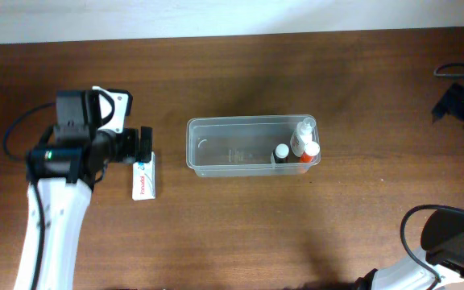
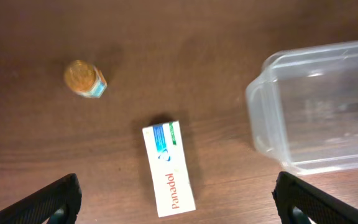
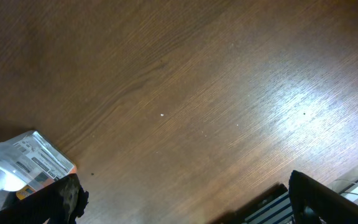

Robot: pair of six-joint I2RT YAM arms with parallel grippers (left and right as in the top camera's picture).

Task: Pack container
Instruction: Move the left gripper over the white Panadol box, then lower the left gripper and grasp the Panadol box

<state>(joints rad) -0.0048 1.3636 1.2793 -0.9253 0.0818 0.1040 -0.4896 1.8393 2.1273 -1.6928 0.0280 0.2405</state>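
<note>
The container (image 1: 232, 145) is a clear plastic tub at the table's middle. A white spray bottle (image 1: 304, 131), an orange bottle (image 1: 309, 154) and a small dark white-capped bottle (image 1: 281, 152) stand in its right end. A white Panadol box (image 1: 142, 179) lies flat on the table left of the tub. My left gripper (image 1: 145, 145) is open and empty, high above the box. In the left wrist view the box (image 2: 168, 168) lies between the open fingers (image 2: 176, 205), with the tub (image 2: 322, 106) at the right. My right gripper (image 1: 461, 103) is open and empty at the far right edge.
A small amber jar with a gold lid (image 2: 84, 79) stands on the table beyond the box, hidden under my left arm in the overhead view. A clear labelled plastic item (image 3: 23, 165) sits at the lower left of the right wrist view. The table is dark wood.
</note>
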